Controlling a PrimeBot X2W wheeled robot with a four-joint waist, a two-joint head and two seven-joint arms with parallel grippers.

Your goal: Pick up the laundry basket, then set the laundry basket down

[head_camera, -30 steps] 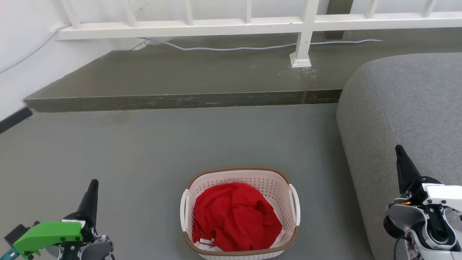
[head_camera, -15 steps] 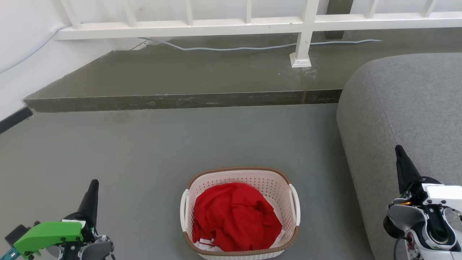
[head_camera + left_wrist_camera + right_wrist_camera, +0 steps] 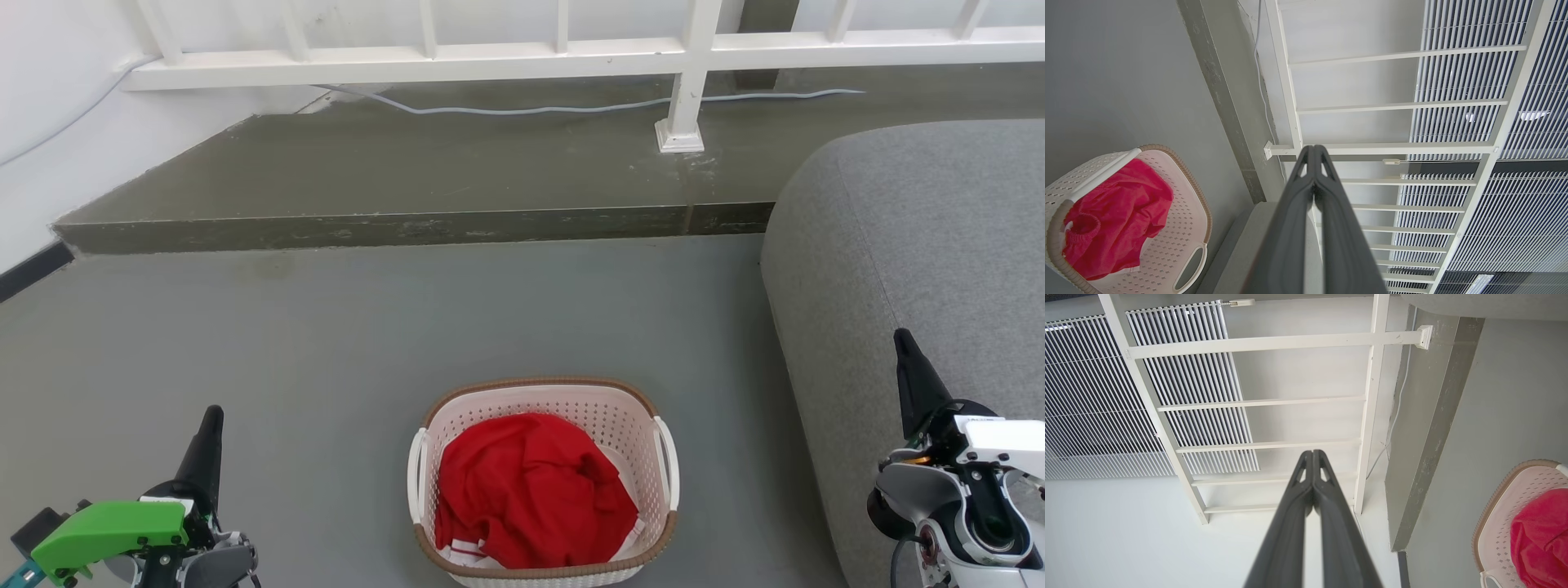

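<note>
Nothing moved since earlier frame. Both my pincers, left point(image 3: 211, 418) and right point(image 3: 903, 343), closed, empty. Basket point(image 3: 543, 482): light, stiff plastic; grip side handles point(image 3: 417, 476).

Head view looks down, both wrist views tilted toward railing point(image 3: 1290, 102), sharing basket point(image 3: 620, 425)

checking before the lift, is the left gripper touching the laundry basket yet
Apart. In the head view the left gripper sits at the lower left with bare grey floor between it and the laundry basket.
</note>
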